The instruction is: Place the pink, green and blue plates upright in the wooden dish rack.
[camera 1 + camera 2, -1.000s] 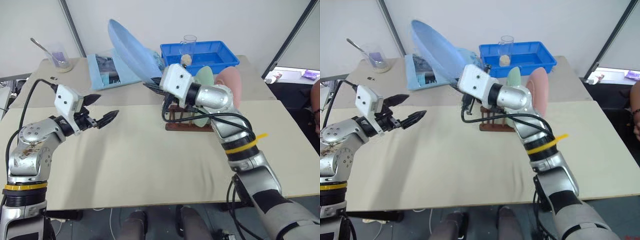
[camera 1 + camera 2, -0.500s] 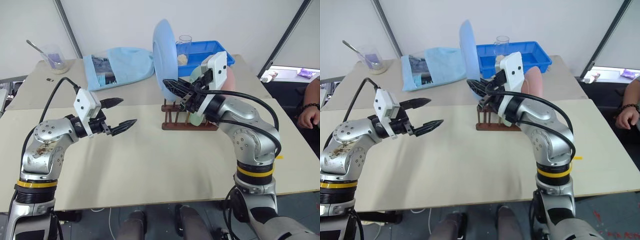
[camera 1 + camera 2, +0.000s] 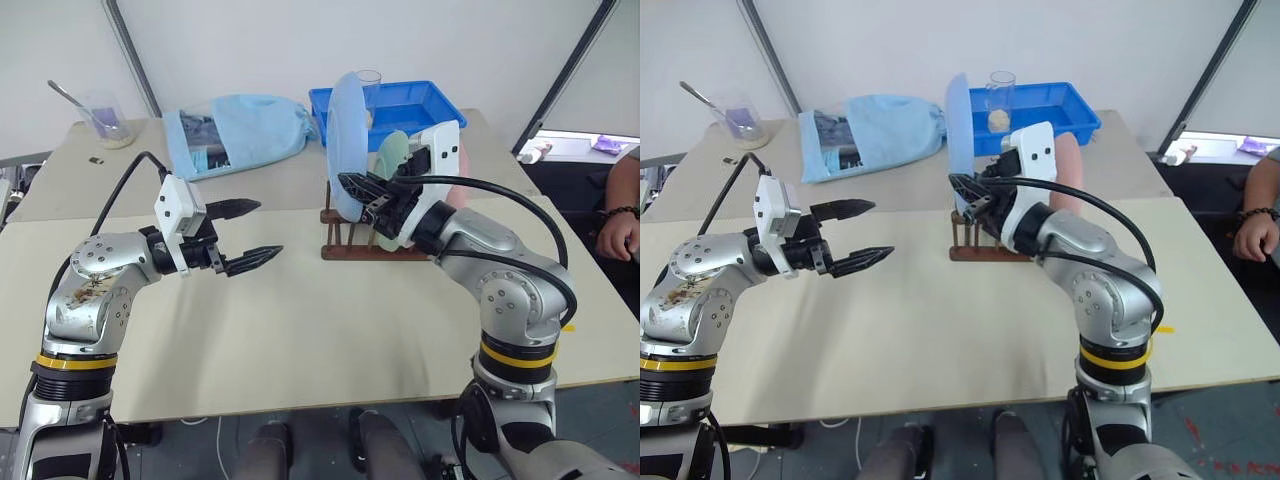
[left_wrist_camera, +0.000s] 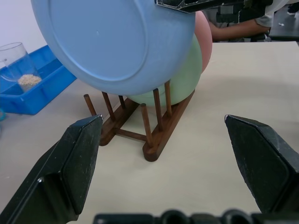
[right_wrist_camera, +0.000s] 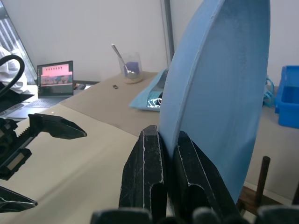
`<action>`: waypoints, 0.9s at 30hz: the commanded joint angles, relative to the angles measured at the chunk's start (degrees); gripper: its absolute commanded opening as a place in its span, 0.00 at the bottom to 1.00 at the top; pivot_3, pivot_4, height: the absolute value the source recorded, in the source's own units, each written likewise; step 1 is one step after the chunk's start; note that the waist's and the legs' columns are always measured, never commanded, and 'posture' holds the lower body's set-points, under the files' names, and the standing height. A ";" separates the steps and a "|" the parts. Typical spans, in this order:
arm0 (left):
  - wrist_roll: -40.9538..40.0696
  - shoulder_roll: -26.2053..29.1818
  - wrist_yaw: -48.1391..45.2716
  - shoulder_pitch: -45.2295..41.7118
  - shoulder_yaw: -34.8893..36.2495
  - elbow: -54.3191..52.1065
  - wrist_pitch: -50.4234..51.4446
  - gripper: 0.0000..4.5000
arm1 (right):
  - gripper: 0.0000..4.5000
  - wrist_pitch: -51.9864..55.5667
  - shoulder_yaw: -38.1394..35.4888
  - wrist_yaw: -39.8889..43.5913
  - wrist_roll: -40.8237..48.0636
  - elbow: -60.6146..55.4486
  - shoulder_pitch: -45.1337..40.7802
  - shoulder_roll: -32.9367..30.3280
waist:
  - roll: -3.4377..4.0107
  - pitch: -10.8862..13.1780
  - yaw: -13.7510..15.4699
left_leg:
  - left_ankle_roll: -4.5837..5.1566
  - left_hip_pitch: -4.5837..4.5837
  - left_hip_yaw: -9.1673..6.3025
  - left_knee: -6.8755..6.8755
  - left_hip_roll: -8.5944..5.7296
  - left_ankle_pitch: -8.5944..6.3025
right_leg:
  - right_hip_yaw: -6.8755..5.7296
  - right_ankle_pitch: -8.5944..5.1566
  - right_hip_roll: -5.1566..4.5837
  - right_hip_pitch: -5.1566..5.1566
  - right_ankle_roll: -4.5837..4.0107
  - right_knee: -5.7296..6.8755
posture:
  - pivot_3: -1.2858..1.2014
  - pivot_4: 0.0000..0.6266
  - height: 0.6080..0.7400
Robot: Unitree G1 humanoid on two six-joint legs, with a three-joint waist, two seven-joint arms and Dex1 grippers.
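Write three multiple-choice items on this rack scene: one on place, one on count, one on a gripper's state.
1. Where is the blue plate?
A. flat on the table
B. held on edge over the rack
C. in the blue tray

2. How many plates already stand in the rack?
A. none
B. two
C. three

3. How is the left gripper?
A. open, holding nothing
B. shut on the green plate
C. shut on a cloth

Answers:
1 B: the right gripper pinches the blue plate's rim and holds the plate upright above the pegs.
2 B: the green plate and the pink plate stand between the pegs.
3 A: its fingers stand wide apart with only the table between them.
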 commanded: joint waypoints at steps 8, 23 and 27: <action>-2.75 0.81 0.09 -3.08 1.75 -3.87 0.70 0.99 | 0.00 5.26 -4.73 -4.36 6.30 2.45 -4.92 1.73 | 0.00 0.00 -0.36 | 0.00 0.01 0.01 0.00 0.13 0.00 | 0.03 0.00 0.19 0.00 0.00 0.01 | 0.52 0.24 1.00; -1.75 1.54 -0.56 -3.98 1.98 -2.44 -0.33 0.99 | 0.00 5.04 -5.39 -6.23 11.67 0.79 -6.84 2.45 | 0.00 0.00 -0.50 | 0.04 0.02 0.00 -0.02 0.35 -0.02 | 0.13 0.04 0.58 -0.07 -0.10 0.01 | 0.52 0.24 1.00; -1.53 1.48 -0.51 -3.91 1.91 -2.21 -0.58 0.99 | 0.00 5.20 -5.24 -7.41 11.78 1.46 -6.11 2.44 | 0.00 0.00 -0.50 | 0.04 0.01 0.01 -0.02 0.35 -0.02 | 0.13 0.04 0.58 -0.07 -0.10 0.00 | 0.52 0.24 1.00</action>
